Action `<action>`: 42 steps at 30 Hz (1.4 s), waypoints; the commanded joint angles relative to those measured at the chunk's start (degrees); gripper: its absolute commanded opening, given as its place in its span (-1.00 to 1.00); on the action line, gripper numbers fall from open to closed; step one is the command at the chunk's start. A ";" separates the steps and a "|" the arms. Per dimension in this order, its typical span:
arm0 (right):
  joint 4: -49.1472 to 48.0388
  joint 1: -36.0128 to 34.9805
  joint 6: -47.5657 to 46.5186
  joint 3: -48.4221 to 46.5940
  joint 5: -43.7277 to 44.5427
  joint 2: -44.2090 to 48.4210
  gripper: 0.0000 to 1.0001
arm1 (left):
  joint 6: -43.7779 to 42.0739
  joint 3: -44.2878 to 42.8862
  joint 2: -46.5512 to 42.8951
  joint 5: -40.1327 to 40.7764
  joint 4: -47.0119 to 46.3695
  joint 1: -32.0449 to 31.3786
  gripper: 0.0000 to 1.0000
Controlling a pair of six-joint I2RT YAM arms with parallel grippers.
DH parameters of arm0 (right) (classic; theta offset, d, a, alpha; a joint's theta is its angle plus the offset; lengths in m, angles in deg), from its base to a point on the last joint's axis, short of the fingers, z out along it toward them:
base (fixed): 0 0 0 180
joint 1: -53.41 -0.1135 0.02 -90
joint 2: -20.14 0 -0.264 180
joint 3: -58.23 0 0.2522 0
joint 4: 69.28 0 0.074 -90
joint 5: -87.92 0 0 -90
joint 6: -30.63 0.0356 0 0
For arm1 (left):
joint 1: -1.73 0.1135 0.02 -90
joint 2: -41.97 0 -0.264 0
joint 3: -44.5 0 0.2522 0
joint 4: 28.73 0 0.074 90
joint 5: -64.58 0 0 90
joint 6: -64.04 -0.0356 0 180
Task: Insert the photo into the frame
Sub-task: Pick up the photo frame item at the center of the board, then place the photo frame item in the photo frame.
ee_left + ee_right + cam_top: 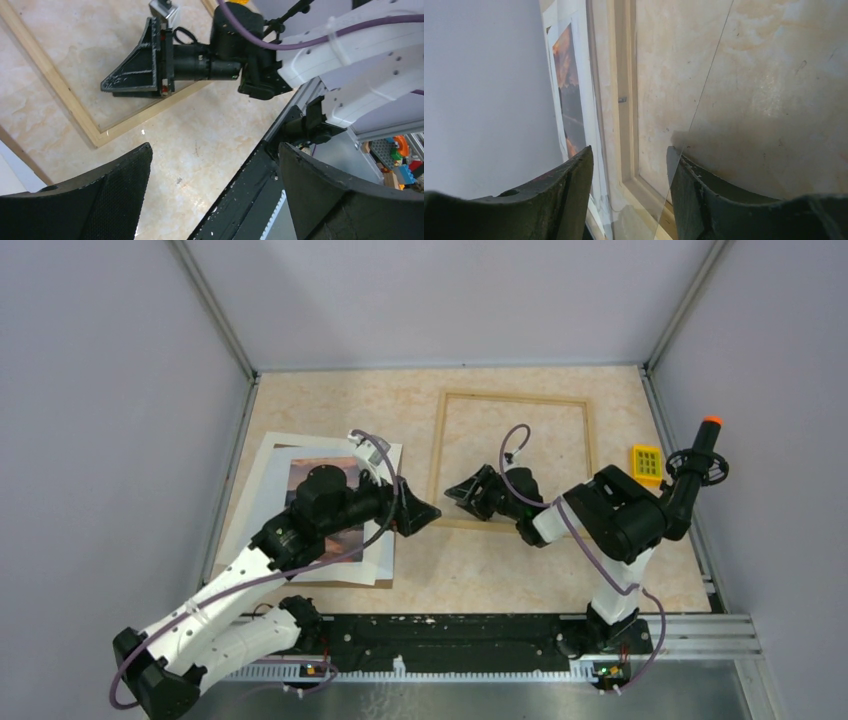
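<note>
The photo (305,476), an orange and dark print, lies on a white mat (262,490) at the left, mostly hidden under my left arm. It also shows in the right wrist view (567,75). The light wood frame (515,396) lies flat at the back middle. My left gripper (424,512) is open and empty, just left of the frame's near left corner; in its own view (214,150) it hangs over bare table. My right gripper (456,495) is open near that corner (629,150), with its fingertips inside the frame, short of the moulding (626,75). A clear pane's edge (704,90) runs by its right finger.
A brown backing board's edge (350,583) shows under the mat. A yellow block (646,462) and a black stand with an orange tip (700,462) sit at the right. The black base rail (450,630) runs along the near edge. Grey walls enclose the table.
</note>
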 commanded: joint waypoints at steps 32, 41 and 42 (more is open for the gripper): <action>48.42 17.95 -34.61 -28.60 -15.36 -3.75 -1.00 | 3.77 -12.55 19.49 0.51 5.53 19.08 0.97; 58.98 25.25 -45.38 -36.29 -18.90 -8.19 -1.00 | 4.08 -17.55 35.56 -2.57 1.12 30.83 0.96; 61.34 25.76 -47.01 -37.76 -19.05 -9.29 -1.00 | 3.98 -18.28 37.52 -2.84 0.48 31.53 0.96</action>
